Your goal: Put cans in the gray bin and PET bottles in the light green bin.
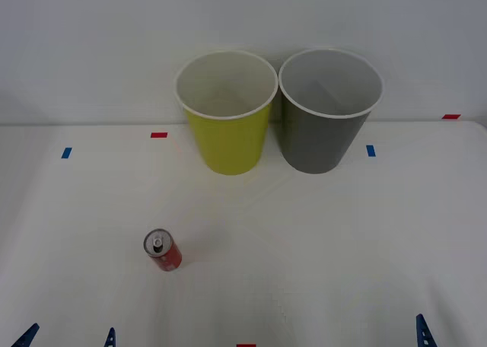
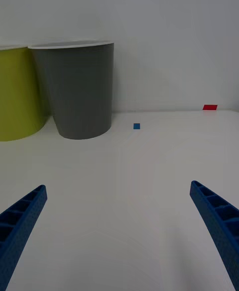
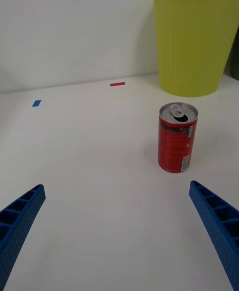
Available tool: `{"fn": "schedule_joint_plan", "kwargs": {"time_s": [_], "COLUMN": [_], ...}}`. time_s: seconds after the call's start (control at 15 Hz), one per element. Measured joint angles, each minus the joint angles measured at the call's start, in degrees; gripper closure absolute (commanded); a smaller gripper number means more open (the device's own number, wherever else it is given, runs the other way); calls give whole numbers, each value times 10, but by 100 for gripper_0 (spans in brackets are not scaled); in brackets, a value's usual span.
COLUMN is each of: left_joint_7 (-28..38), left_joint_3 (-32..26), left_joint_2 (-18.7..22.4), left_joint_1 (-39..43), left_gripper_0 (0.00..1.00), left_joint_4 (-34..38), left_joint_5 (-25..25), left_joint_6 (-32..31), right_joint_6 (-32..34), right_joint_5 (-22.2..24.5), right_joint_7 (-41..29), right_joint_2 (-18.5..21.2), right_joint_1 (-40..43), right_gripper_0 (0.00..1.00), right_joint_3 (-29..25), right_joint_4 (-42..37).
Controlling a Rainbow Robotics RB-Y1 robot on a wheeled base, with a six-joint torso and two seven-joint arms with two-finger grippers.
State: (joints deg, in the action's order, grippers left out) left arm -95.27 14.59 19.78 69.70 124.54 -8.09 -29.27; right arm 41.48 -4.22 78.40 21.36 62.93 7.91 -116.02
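A small red can (image 1: 162, 251) with a silver top stands upright on the white table, left of centre. In the left wrist view the can (image 3: 178, 138) is ahead of my open left gripper (image 3: 116, 186) and off toward one finger, untouched. At the back stand the light green bin (image 1: 228, 145) and, touching it on its right, the gray bin (image 1: 316, 141). My right gripper (image 2: 118, 186) is open over bare table at the front right, facing the gray bin (image 2: 79, 92). PET bottles are out of view.
Small tape marks lie on the table: red (image 1: 158, 135) and blue (image 1: 66, 153) at the left, blue (image 1: 370, 151) and red (image 1: 450, 116) at the right. A white wall rises right behind the bins.
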Motion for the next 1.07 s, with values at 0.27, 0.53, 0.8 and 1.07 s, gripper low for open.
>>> {"fn": "schedule_joint_plan", "kwargs": {"time_s": [0.27, 0.53, 0.8, 1.07], "left_joint_7": [0, 0, 0, 0], "left_joint_3": [0, 0, 0, 0], "left_joint_2": [0, 0, 0, 0], "left_joint_1": [0, 0, 0, 0], "left_gripper_0": [0, 0, 0, 0], "left_joint_4": [0, 0, 0, 0], "left_joint_5": [0, 0, 0, 0], "left_joint_6": [0, 0, 0, 0], "right_joint_6": [0, 0, 0, 0], "right_joint_5": [0, 0, 0, 0], "right_joint_7": [0, 0, 0, 0], "right_joint_2": [0, 0, 0, 0], "right_joint_1": [0, 0, 0, 0], "right_gripper_0": [0, 0, 0, 0], "right_joint_3": [0, 0, 0, 0], "right_joint_4": [0, 0, 0, 0]}}
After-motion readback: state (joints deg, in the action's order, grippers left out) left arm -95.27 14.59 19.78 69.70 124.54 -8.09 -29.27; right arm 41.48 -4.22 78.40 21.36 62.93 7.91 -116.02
